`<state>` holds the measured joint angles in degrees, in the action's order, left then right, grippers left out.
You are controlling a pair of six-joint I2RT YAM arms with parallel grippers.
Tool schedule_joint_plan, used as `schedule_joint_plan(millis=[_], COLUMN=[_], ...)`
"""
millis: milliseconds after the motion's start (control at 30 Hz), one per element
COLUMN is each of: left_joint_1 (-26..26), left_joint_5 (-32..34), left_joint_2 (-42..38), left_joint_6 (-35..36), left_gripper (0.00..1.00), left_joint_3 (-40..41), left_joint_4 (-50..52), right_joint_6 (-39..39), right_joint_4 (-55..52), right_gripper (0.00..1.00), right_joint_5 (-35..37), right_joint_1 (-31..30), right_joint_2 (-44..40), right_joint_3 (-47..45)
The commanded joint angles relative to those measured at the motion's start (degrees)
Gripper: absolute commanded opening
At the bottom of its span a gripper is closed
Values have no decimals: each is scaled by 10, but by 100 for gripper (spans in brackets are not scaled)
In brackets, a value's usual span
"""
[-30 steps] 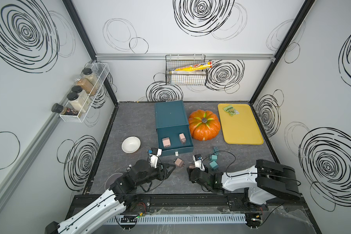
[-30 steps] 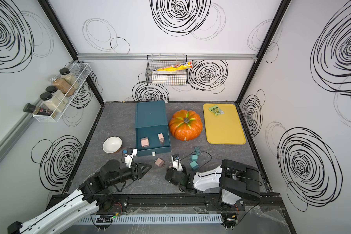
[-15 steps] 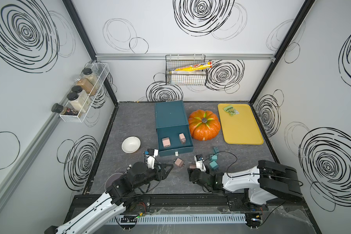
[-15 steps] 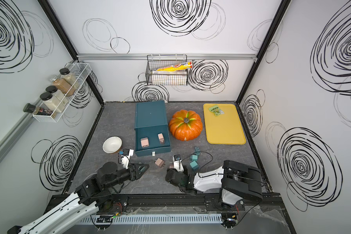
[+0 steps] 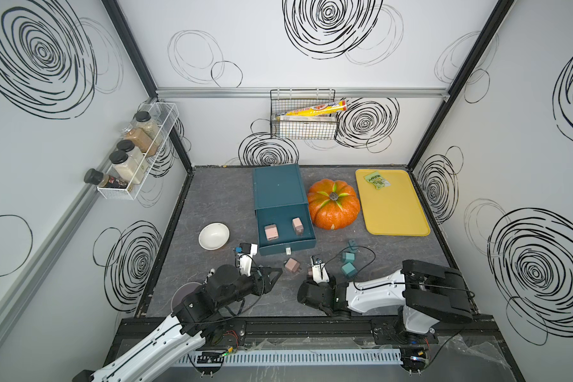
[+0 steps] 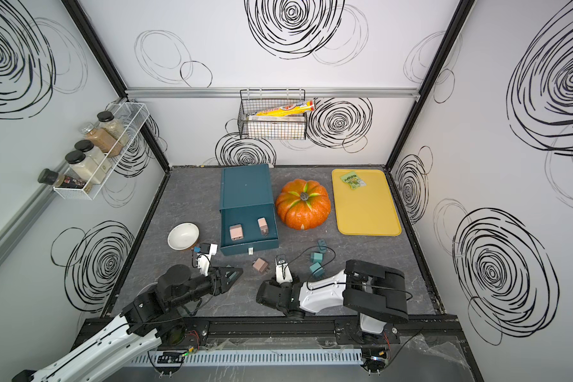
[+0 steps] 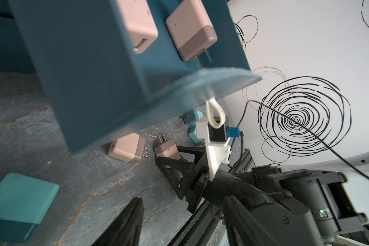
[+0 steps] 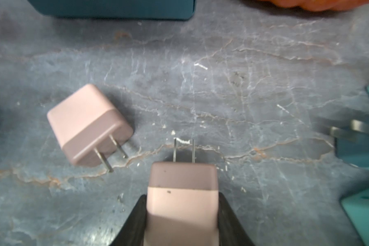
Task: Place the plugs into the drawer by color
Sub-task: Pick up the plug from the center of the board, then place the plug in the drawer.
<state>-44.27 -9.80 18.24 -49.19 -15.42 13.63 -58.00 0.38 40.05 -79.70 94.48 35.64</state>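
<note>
A: left arm (image 5: 166,334)?
B: Reaches in from the near left. left end effector (image 5: 276,275) has its jaws apart, empty, held well above the surface (image 5: 212,198).
A: right arm (image 5: 374,294)?
B: Folded low along the near edge. right end effector (image 8: 182,204) is clamped on a pink plug (image 8: 182,181).

No legible txt: print on yellow box (image 5: 315,108), green packet (image 5: 377,180) & spice bottle (image 5: 111,181) label too small.

Two pink plugs (image 5: 271,232) in the pulled-out drawer (image 5: 283,246), two more just before it, teal plugs (image 5: 348,269) near them.
</note>
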Motion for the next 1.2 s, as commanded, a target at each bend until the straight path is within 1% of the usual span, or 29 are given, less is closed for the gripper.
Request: schedule_joint_plan(millis=[0,33,67,133,167,200,300,367,400,500,600,700,800,900,1033,1167], left_joint_1=[-5,-5,-5,-5,-5,-5,-4,-4,-4,-4,-4,-4,-3,-2,1,12], left_joint_5=[-2,-3,-4,-8,-9,-10,-2,8,11,16,23,46,84,90,112,129], left_joint_2=[-6,-7,-7,-9,-11,-13,-24,-26,-26,-26,-15,2,21,55,74,79], left_joint_6=[-1,-1,-1,-1,-1,-1,-1,0,0,0,0,3,9,20,30,42], left_gripper=[66,67,66,66,66,66,66,65,65,64,64,63,63,61,62,62], left_joint_3=[-9,-9,-9,-13,-15,-18,-30,-37,-39,-39,-41,-48,-55,-74,-81,-94], left_joint_4=[-15,-16,-16,-16,-16,-14,0,11,11,5,3,-2,-13,-12,-18,0], right_joint_6=[-8,-3,-1,16,33,66,131,156,165,193,226,258,283,298,335,366], right_joint_4=[-80,-89,-99,-118,-119,-112,-113,-128,-141,-176,-237,-305,-350,-376,-370,-388], right_gripper=[33,29,27,25,24,24,22,21,21,20,19,18,17,17,17,17], right_joint_5=[-64,-68,-70,-84,-103,-136,-244,-299,-314,-325,-295,-248,-256,-261,-268,-244], right_joint_1=[-4,-4,-5,-5,-5,-5,-5,-5,-5,-5,-4,8,44,81,130,158], right_joint_2=[-5,-22,-43,-103,-135,-173,-301,-367,-398,-442,-419,-346,-266,-201,-142,-65], right_joint_3=[-25,-25,-26,-31,-35,-41,-41,-19,-1,70,182,302,393,449,475,528])
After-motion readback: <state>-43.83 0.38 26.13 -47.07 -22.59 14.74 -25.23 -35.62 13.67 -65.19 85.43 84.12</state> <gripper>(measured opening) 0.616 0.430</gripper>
